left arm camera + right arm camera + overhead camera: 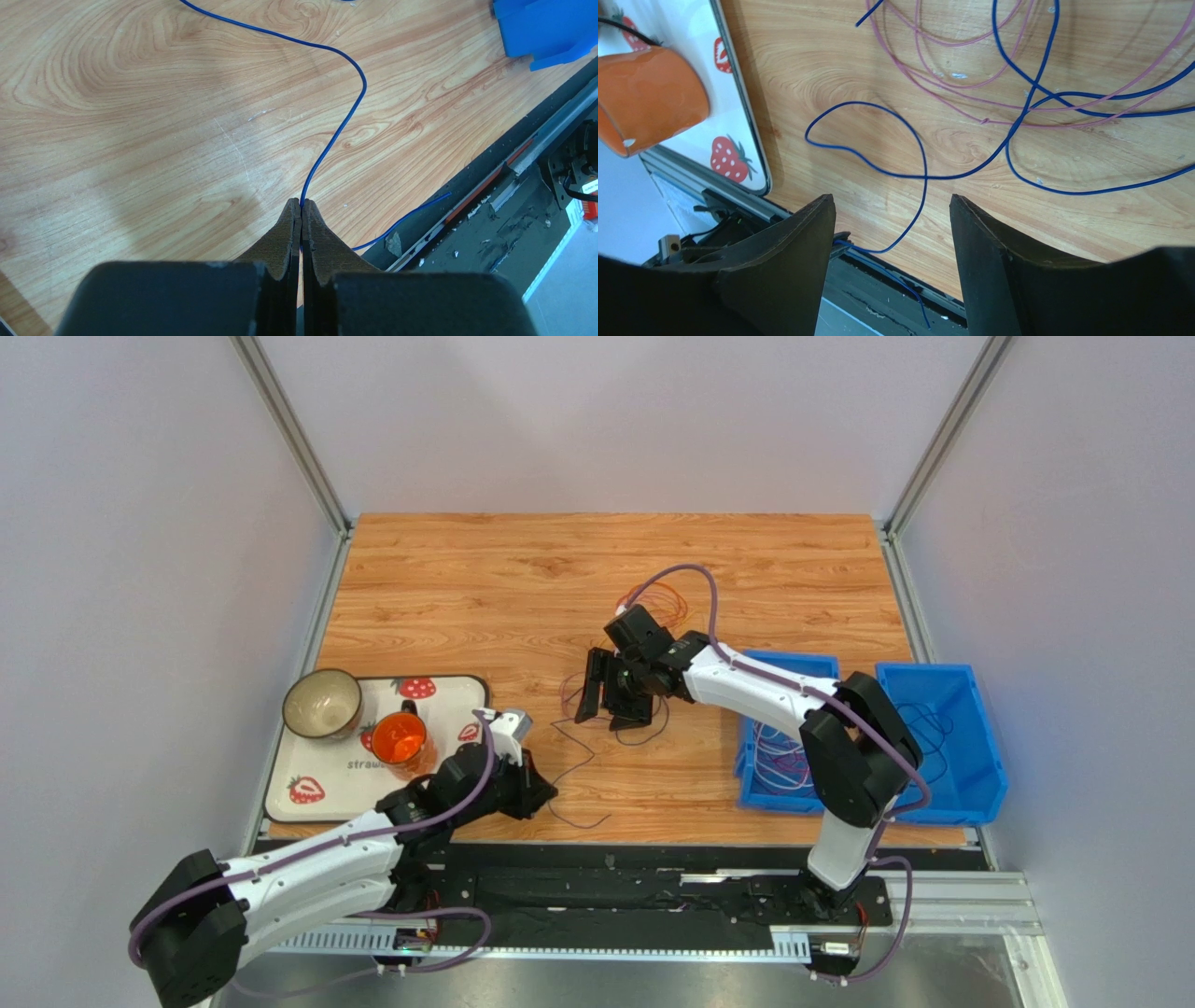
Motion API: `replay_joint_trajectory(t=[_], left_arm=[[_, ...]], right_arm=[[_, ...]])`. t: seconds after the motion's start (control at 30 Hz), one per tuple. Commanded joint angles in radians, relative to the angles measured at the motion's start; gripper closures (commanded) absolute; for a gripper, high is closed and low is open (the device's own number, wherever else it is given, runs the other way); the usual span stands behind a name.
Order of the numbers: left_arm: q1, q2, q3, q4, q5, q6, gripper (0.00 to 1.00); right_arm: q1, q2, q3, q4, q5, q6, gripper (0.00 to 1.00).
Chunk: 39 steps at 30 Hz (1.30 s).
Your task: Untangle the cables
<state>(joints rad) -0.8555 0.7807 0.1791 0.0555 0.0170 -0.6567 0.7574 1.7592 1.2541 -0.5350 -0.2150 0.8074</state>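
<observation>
Left wrist: left hand (302,204) pinches a blue cable (364,87); right hand (891,203) spread wide above the cables (925,164)

Cables (776,760) inside bin (788,667) indistinct; cup (647,98) cropped.

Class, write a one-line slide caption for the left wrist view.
Left gripper shut on a thin blue cable that snakes across the wooden table, blue bin at the upper right.

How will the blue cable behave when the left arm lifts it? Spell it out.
Probably floppy: the blue cable lies in loose curves on the table and would likely sag from the shut left end effector. Likely very light, being far thinner than the fingers. In the right wrist view blue crosses the purple cable, so it may snag.
</observation>
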Motion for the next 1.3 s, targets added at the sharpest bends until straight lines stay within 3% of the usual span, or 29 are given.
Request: replay_joint_trajectory(t=[0.0,0.63,0.77,0.9,1.27], left_arm=[[-0.001,-0.003,-0.010,0.056,-0.015,0.000,1.00],[-0.001,-0.014,-0.030,0.066,-0.045,0.000,1.00],[-0.001,-0.014,-0.030,0.067,-0.043,0.000,1.00],[-0.001,-0.017,-0.030,0.064,-0.043,0.000,1.00],[-0.001,-0.023,-0.021,0.055,-0.063,-0.003,1.00]], right_arm=[[0.007,0.017,0.068,0.015,0.078,0.033,0.35],[0.037,0.117,0.130,-0.056,0.172,0.085,0.34],[0.037,0.129,0.120,-0.056,0.177,0.085,0.41],[0.042,0.125,0.111,-0.049,0.161,0.081,0.60],[0.105,0.072,0.090,-0.082,0.137,0.033,0.58]])
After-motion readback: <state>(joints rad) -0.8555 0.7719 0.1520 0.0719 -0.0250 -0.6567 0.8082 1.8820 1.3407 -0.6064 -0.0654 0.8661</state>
